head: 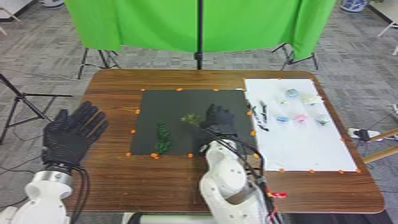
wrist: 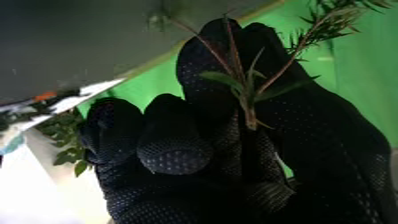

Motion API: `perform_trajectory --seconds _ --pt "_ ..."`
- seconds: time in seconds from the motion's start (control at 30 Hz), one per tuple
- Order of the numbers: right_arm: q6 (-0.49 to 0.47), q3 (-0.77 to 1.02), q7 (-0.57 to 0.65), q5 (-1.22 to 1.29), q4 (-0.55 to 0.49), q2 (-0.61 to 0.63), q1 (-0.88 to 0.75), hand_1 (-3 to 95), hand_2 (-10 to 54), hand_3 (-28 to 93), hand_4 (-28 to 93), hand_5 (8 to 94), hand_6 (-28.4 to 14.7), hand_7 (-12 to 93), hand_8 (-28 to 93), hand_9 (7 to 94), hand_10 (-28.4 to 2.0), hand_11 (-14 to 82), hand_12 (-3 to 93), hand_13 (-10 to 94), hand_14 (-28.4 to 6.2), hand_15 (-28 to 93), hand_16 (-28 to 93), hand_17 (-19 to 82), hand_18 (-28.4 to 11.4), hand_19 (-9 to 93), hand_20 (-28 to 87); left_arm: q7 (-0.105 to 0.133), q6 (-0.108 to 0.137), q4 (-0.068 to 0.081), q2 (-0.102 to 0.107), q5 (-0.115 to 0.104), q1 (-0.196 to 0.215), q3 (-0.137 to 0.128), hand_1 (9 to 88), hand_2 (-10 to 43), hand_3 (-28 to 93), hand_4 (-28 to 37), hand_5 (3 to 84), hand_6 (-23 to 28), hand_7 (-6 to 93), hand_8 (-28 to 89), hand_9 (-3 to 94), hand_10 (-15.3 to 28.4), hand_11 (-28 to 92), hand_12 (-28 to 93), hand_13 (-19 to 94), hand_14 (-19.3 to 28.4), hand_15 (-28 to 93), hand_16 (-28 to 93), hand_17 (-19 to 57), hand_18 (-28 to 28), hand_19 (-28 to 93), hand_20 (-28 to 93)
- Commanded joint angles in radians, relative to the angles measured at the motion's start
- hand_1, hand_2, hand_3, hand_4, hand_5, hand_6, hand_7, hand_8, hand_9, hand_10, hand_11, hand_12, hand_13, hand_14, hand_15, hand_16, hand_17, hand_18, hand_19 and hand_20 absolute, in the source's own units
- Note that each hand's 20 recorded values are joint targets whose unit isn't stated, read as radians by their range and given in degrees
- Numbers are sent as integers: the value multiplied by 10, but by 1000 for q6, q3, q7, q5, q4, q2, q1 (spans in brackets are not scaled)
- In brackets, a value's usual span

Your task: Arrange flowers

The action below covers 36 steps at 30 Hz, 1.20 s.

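Brown wooden table (head: 160,187). Right black-gloved hand (head: 220,122) pinching thin green sprig (wrist: 249,92) over black rectangular mat (head: 169,104). Dark-green leafy frond (head: 163,137) laid; pastel flowers (head: 300,119) on white sheet (head: 306,147) at right. Left hand (head: 71,137) spread.

Brown wood-grain table (head: 107,120), loud green curtain (head: 151,25)
So the mat (head: 187,142)'s charcoal, the sheet (head: 306,145)'s white, orange spots (head: 155,155) round both. One pink flower (head: 300,118), one blue bloom (head: 282,119), a deep green sprig (head: 163,137). Right hand (head: 219,120): black, tiny pale dots. Its twig (wrist: 248,102): reddish-brown, green leaves.
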Motion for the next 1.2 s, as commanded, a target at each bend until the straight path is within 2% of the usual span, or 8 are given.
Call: perform_trajectory --seconds 0.03,0.33,0.5,0.63,0.9,1.0,1.07,1.2 --pt "-42 -25 2 39 -37 -12 -30 590 -95 738 -264 767 -24 358 131 895 -110 361 431 795 -121 759 477 517 -272 932 592 -12 -12 9 -7 -7 7 6 257 162 748 -283 482 84 166 -94 391 148 211 119 304 162 425 -72 -63 159 388 141" --pt "-89 -64 2 63 -70 -20 -42 564 -95 726 -259 751 -37 325 115 884 -114 339 430 784 -128 754 473 510 -275 932 583 -16 -16 15 -3 -11 0 13 257 162 747 -283 482 84 166 -94 392 149 214 120 305 162 425 -72 -63 160 389 142" --pt "-110 -69 6 87 -90 -8 -44 551 -95 716 -256 749 -59 213 71 884 -118 299 422 778 -127 737 454 499 -276 932 561 -5 -14 14 -1 -14 3 13 257 162 747 -283 482 84 165 -94 391 150 212 119 305 163 425 -71 -63 160 388 142" --pt "-126 -83 23 120 -122 13 -49 530 -95 733 -253 745 -65 172 53 886 -120 285 421 779 -127 724 441 498 -276 932 554 2 -10 7 -3 -15 20 -1 258 162 746 -283 482 84 166 -94 391 150 212 119 304 162 425 -71 -63 160 389 142" --pt "-69 -80 9 137 -207 93 -67 473 -95 751 -238 715 -66 163 11 855 -138 275 340 775 -127 679 414 496 -273 932 537 15 -23 -4 -34 -13 46 -25 257 162 747 -283 482 84 166 -93 393 150 212 119 305 162 426 -72 -63 160 389 142" --pt "-162 -51 13 169 -255 115 -89 473 -95 746 -240 721 -66 175 29 840 -150 283 313 764 -132 674 404 490 -271 932 539 20 -19 -11 -44 -16 63 -40 258 162 747 -283 482 84 166 -94 392 150 212 120 305 163 426 -72 -63 160 389 142" --pt "-189 -40 21 166 -270 127 -107 479 -95 732 -237 732 -67 182 52 826 -164 285 269 754 -135 659 385 478 -270 932 532 27 -18 -13 -47 -17 69 -43 258 162 747 -283 482 84 166 -94 392 150 212 120 305 163 427 -71 -63 160 389 142" --pt "-275 -31 38 167 -281 136 -128 550 -95 708 -252 748 -67 196 85 843 -148 190 353 748 -133 646 373 467 -272 932 524 23 -12 -15 -49 -18 74 -46 258 162 747 -283 483 84 167 -94 393 151 213 120 305 163 428 -71 -63 160 389 142"
